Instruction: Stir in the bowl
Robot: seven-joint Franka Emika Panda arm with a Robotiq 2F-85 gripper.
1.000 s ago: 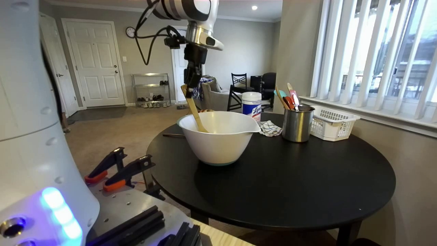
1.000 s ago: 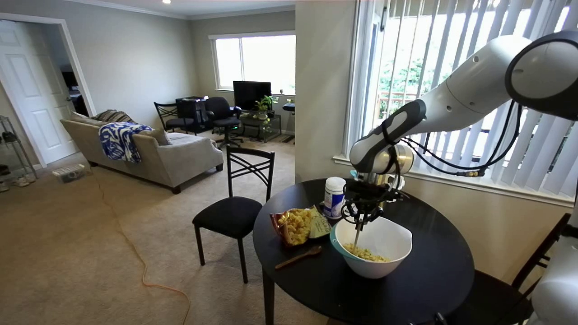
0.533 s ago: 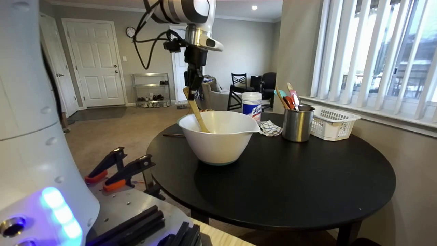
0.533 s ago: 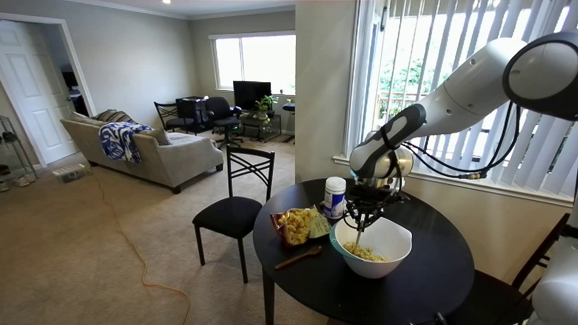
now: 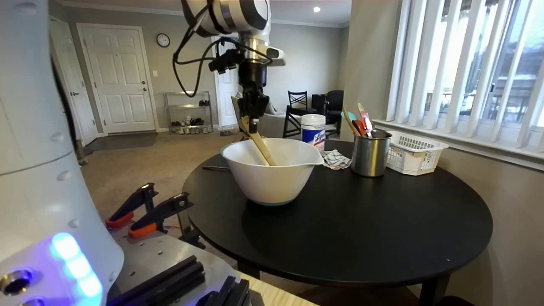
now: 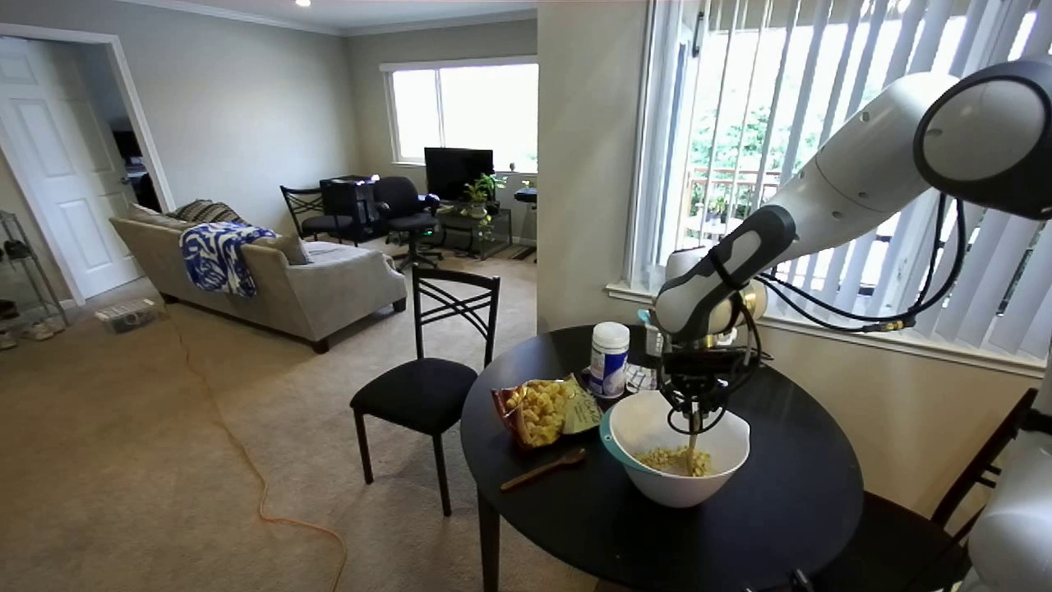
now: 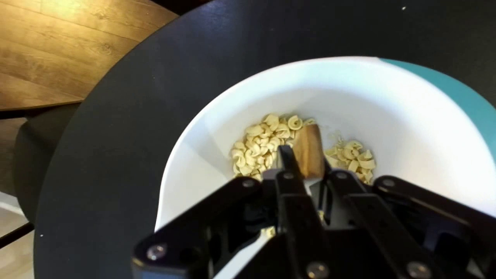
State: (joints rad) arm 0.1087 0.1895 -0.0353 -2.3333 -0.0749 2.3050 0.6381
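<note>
Round black tabletop [image 5: 361, 238] in a living room, sofa [image 6: 329, 279] way off from the pincer [image 5: 250, 121]. That pincer's closed to just the thickness of a wooden utensil [image 5: 261, 146], gripping it near the top end. Big white bowl [image 5: 272, 185] sits just below, utensil slanting down into pale, curly, pasta-looking bits [image 7: 252, 155]. Loose wooden spoon [image 6: 542, 470] and an opened bag [image 6: 580, 409] lie near the bowl, clear of the pincer.

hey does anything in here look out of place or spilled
One thing: an orange cord winds loosely across the carpet in an exterior view, odd because someone might trip over it. The loose pasta-like pieces I see lie inside the bowl; no spill stands out.
</note>
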